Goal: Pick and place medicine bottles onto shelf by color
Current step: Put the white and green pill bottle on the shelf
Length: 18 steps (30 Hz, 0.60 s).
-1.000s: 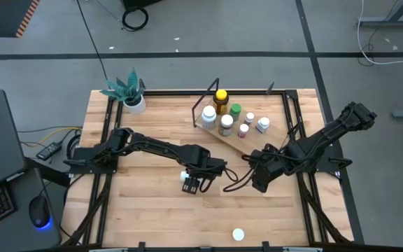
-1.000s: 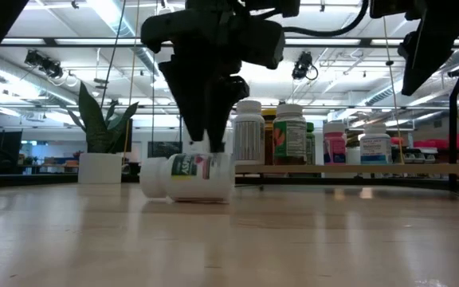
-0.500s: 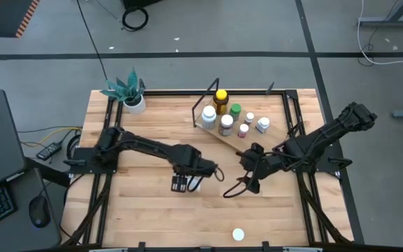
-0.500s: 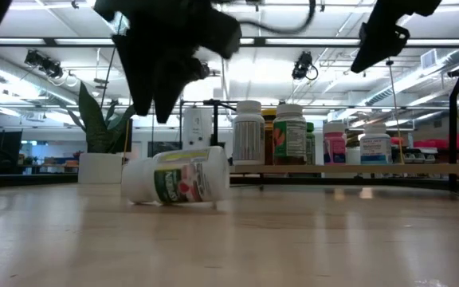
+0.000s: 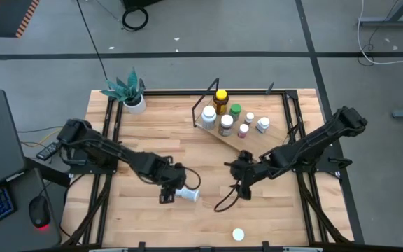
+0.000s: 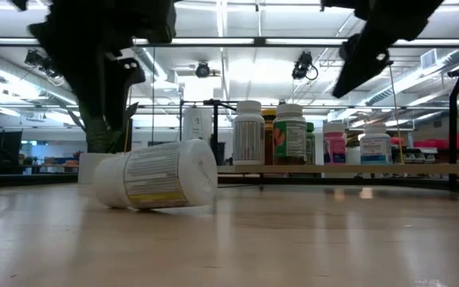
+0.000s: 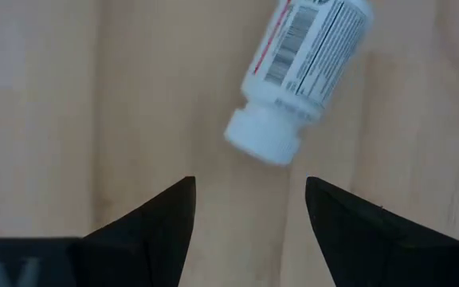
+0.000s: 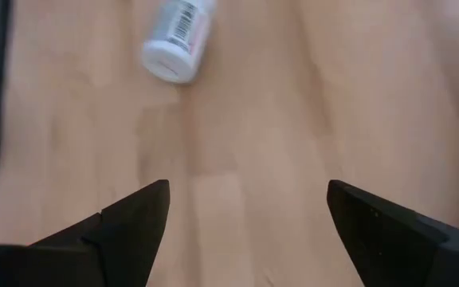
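A white medicine bottle [image 5: 187, 194] with a white cap lies on its side on the tabletop, near the middle and toward the near edge. It also shows in the low view [image 6: 158, 175] and the left wrist view [image 7: 305, 68], cap end [image 7: 263, 139] toward my fingers. My left gripper [image 5: 165, 198] is open just left of it, touching nothing. My right gripper [image 5: 238, 176] is open and empty above the table, right of the bottle, which shows far off in its wrist view [image 8: 178, 36]. The shelf [image 5: 254, 142] at the far middle holds several upright bottles.
On the shelf stand an amber bottle with a yellow cap [image 5: 220, 98], a green-capped one [image 5: 235, 110], a pinkish-purple one [image 5: 243, 130] and white ones. A potted plant [image 5: 128, 91] stands at the far left corner. A small white round thing [image 5: 238, 234] sits at the near edge.
My left gripper, which stood over the lying bottle, has come off it and drawn away toward the table's near left. The bottle has rolled toward the near edge and turned about. My right gripper has moved left toward the table's middle.
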Available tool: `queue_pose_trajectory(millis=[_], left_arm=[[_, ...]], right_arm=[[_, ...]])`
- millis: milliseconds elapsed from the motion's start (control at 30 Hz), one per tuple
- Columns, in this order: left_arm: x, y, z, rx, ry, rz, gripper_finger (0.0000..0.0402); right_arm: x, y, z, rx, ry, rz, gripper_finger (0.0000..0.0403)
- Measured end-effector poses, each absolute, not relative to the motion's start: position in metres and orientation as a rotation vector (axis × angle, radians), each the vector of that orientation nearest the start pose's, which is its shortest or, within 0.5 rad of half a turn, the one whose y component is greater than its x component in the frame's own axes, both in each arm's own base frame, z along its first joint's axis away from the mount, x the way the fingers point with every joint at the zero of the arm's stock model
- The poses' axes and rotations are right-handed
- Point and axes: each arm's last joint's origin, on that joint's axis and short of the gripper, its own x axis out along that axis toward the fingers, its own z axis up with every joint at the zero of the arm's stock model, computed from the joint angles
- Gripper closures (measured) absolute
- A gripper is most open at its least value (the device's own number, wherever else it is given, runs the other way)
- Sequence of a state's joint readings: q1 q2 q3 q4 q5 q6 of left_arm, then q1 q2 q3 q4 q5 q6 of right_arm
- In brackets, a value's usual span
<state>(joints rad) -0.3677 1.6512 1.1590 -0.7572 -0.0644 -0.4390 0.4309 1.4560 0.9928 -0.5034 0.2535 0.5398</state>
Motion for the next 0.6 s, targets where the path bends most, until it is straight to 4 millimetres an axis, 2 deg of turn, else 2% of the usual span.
queue_pose_trajectory(millis=[167, 267, 600], left_arm=[[0.291, -0.128, 0.192, -0.09, 1.168, -0.075, 0.0157], [0.285, -0.134, 0.185, -0.068, 1.183, -0.096, 0.0153], [0.284, -0.14, 0.185, 0.067, 1.118, -0.106, 0.0135]], right_arm=[[0.29, 0.127, 0.215, 0.159, 0.856, 0.02, 0.0055], [0.299, 0.13, 0.208, 0.14, 0.872, 0.025, 0.0055], [0.318, 0.135, 0.194, 0.119, 0.908, 0.016, 0.0055]])
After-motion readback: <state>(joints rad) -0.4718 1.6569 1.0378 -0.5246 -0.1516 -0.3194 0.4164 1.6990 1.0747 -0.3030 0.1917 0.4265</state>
